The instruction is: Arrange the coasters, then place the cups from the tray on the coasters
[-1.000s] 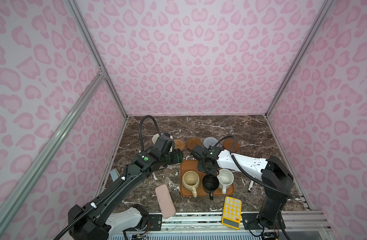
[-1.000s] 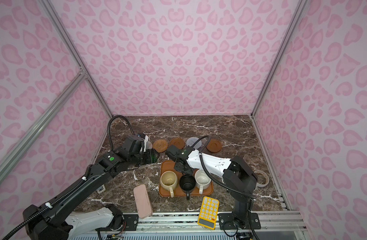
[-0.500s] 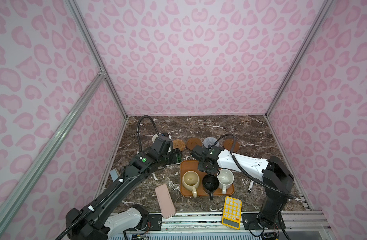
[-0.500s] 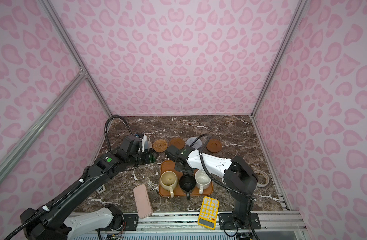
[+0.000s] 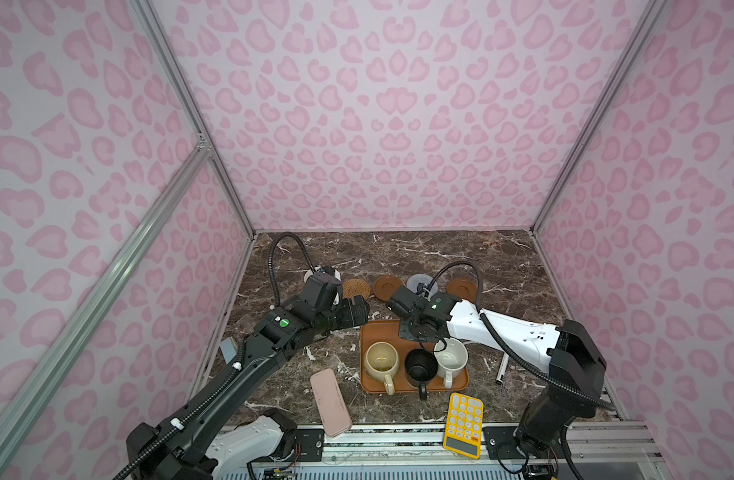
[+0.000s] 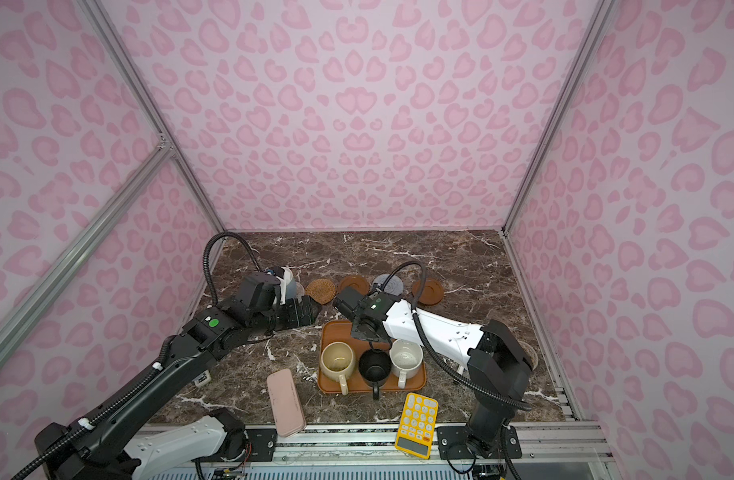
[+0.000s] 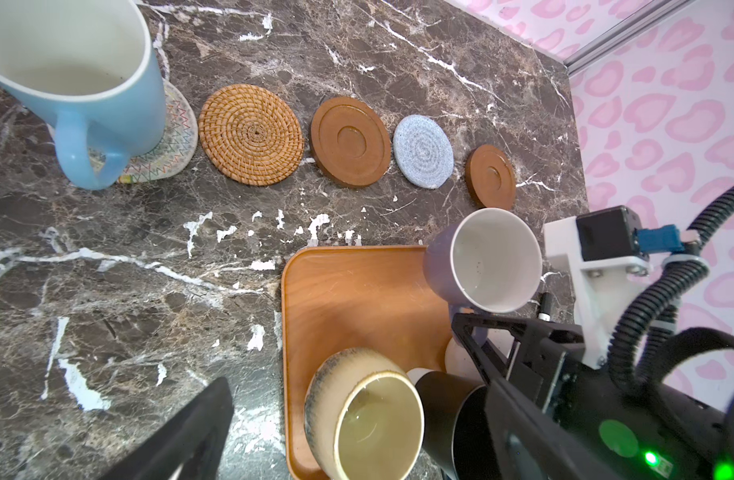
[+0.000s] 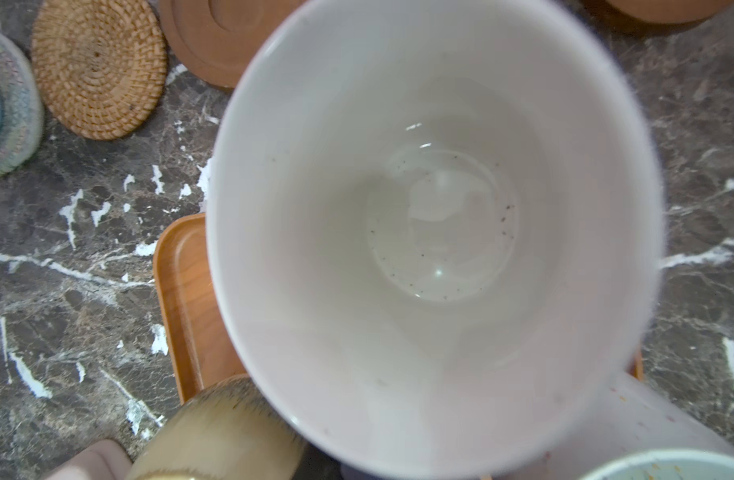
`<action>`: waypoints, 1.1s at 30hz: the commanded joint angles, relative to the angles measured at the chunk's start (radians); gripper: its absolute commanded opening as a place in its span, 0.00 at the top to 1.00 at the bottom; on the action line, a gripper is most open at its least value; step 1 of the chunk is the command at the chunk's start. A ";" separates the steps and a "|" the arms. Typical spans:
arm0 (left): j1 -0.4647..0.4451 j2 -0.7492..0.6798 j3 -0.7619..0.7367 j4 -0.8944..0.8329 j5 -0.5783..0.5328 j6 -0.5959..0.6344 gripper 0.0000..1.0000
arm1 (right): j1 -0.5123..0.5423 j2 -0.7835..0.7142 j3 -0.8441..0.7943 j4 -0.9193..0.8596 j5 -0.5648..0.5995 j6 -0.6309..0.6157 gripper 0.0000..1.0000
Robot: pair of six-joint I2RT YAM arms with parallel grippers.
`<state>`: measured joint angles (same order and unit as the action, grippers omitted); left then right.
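Blue mug [image 7: 72,79] freed: left end effector [image 5: 360,311] gapes, right end effector [image 7: 465,322] clamps lavender mug [image 7: 488,259].

The lavender mug [image 8: 398,216] fills the right wrist view, its rim blurred; in both top views the right arm [image 5: 502,332] covers it. The left arm [image 6: 253,297] hides most of the light blue mug [image 6: 288,282], which covers much of the off-white coaster [image 7: 176,141]. The speckled white mug [image 7: 457,357] shows plainly on the tray.
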<state>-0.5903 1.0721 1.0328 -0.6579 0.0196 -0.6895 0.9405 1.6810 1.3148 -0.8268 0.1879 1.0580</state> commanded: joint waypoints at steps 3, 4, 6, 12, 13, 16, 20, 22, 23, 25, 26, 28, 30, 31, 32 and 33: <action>0.006 -0.024 0.021 -0.006 -0.003 -0.031 0.03 | 0.011 -0.017 0.015 0.037 0.047 -0.060 1.00; 0.007 -0.025 0.024 -0.009 -0.004 -0.032 0.03 | 0.015 -0.018 0.022 0.038 0.047 -0.069 1.00; 0.009 -0.029 0.034 -0.017 -0.004 -0.034 0.03 | 0.019 -0.021 0.028 0.042 0.046 -0.091 1.00; 0.036 -0.038 0.053 -0.022 0.002 -0.051 0.03 | 0.001 -0.042 0.023 0.128 -0.035 -0.191 1.00; 0.050 -0.037 0.056 -0.024 0.014 -0.054 0.03 | -0.008 -0.045 0.022 0.142 -0.061 -0.198 1.00; 0.106 -0.046 0.060 -0.034 0.052 -0.057 0.03 | -0.030 -0.057 0.016 0.201 -0.123 -0.242 1.00; 0.166 -0.058 0.069 -0.055 0.060 -0.041 0.03 | -0.053 -0.042 0.053 0.230 -0.170 -0.312 1.00; 0.196 -0.060 0.063 -0.047 0.080 -0.038 0.03 | -0.063 -0.023 0.073 0.243 -0.205 -0.343 1.00; 0.209 -0.059 0.061 -0.042 0.089 -0.037 0.03 | -0.067 -0.012 0.084 0.253 -0.222 -0.358 1.00; 0.228 -0.055 0.058 -0.040 0.091 -0.033 0.03 | -0.079 0.012 0.104 0.274 -0.263 -0.376 1.00; 0.241 -0.054 0.057 -0.038 0.097 -0.032 0.03 | -0.088 0.026 0.114 0.290 -0.293 -0.389 1.00; 0.268 -0.049 0.056 -0.027 0.119 -0.031 0.03 | -0.105 0.059 0.143 0.313 -0.348 -0.400 1.00; 0.298 -0.046 0.054 -0.009 0.151 -0.035 0.03 | -0.114 0.099 0.198 0.322 -0.373 -0.411 1.00; 0.307 -0.042 0.055 -0.003 0.162 -0.039 0.03 | -0.115 0.118 0.222 0.322 -0.378 -0.420 1.00; 0.316 -0.039 0.057 0.000 0.168 -0.039 0.03 | -0.116 0.142 0.248 0.315 -0.382 -0.428 1.00; 0.322 -0.033 0.063 0.000 0.171 -0.039 0.03 | -0.115 0.167 0.278 0.309 -0.388 -0.433 1.00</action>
<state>-0.2821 1.0302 1.0885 -0.6975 0.1501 -0.7292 0.8234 1.8103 1.5448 -0.5884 -0.1501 0.6720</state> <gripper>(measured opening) 0.971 0.145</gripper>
